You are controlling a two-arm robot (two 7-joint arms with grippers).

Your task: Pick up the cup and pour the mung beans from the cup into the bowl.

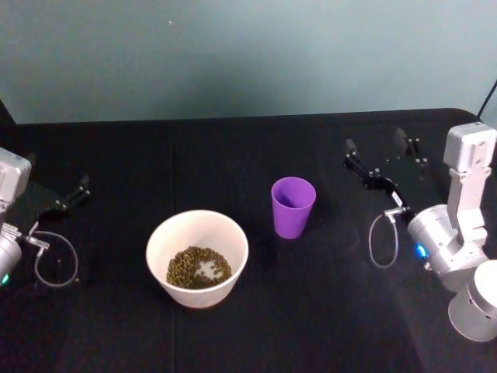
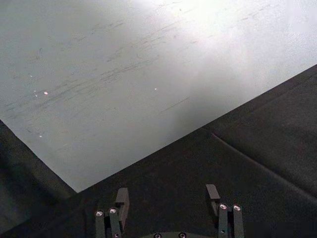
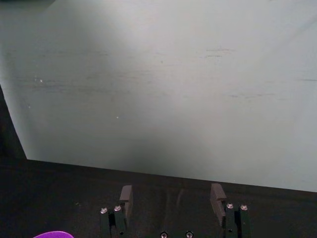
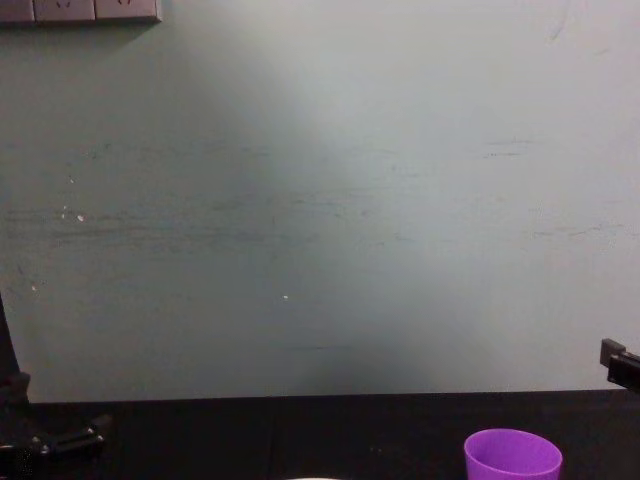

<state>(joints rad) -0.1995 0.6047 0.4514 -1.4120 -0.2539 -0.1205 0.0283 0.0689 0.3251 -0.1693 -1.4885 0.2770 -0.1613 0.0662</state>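
Note:
The purple cup (image 1: 293, 207) stands upright on the black table, just right of the white bowl (image 1: 235, 235). A layer of mung beans (image 1: 199, 268) lies in the bowl; the cup's inside looks plain purple. My right gripper (image 1: 376, 149) hovers open to the right of the cup and apart from it, with nothing between its fingers (image 3: 216, 197). The cup's rim (image 3: 52, 234) shows at the edge of the right wrist view, and the cup (image 4: 512, 456) shows low in the chest view. My left gripper (image 1: 67, 197) rests open at the far left, its fingers (image 2: 122, 198) spread over the cloth.
Black cloth (image 1: 311, 311) covers the whole table, with a pale wall (image 4: 320, 200) behind its far edge. Cable loops hang at both wrists (image 1: 382, 241). Open tabletop lies in front of the bowl and between cup and right arm.

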